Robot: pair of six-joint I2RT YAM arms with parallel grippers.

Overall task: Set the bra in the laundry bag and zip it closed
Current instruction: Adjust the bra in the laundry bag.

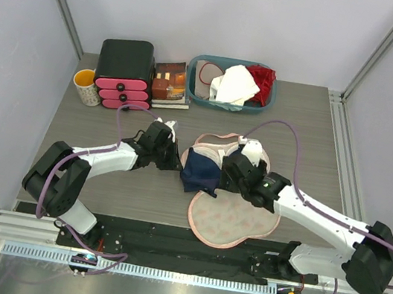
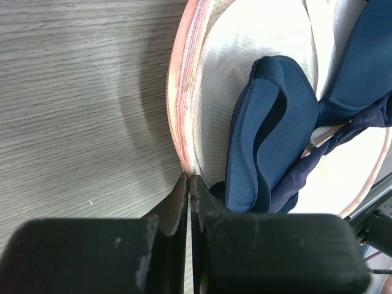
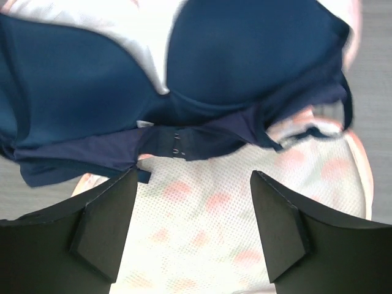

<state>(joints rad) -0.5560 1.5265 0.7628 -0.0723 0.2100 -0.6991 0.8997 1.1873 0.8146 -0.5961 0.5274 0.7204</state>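
Note:
The laundry bag (image 1: 232, 225) lies open like a clamshell on the table, its pale floral mesh inside facing up. The dark navy bra (image 1: 200, 172) rests spread across the bag's back half, one cup standing on edge (image 2: 269, 135). My left gripper (image 1: 176, 165) is shut, its tips pinching the bag's pink rim (image 2: 177, 92) at the left edge. My right gripper (image 3: 193, 177) stands open just above the mesh lining (image 3: 214, 233), nothing between its fingers. The bra's cups and hook band (image 3: 245, 55) lie just ahead of its fingertips.
At the back stand a teal basket (image 1: 197, 96) with a white cloth (image 1: 235, 85) and a red garment (image 1: 264, 83), a small book (image 1: 169, 82), a black box with pink drawers (image 1: 124, 74) and a yellow mug (image 1: 86, 87).

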